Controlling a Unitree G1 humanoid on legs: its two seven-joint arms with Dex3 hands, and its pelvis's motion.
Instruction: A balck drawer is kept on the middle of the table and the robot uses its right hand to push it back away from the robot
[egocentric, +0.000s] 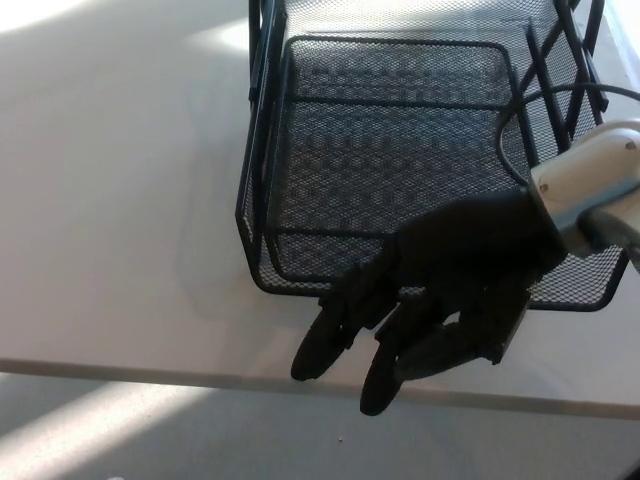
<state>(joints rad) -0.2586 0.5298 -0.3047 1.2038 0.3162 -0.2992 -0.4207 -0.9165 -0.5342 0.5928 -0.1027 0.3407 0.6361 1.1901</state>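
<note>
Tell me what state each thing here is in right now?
Black mesh drawer: on the table, pulled out of its frame, empty.
Right hand: open, fingers spread, over the drawer's front edge.
White table: sunlit.
Left hand: not in view.

Bright sunlit table (110, 200), soft shadows, blown highlights top left

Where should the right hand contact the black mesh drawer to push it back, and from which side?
On the drawer's near front wall, coming from the robot's side. That wall runs straight across the push line, and its top rim is likely stiffer than the mesh. The right hand hangs over that edge, fingers pointing down past it, holding nothing.
</note>
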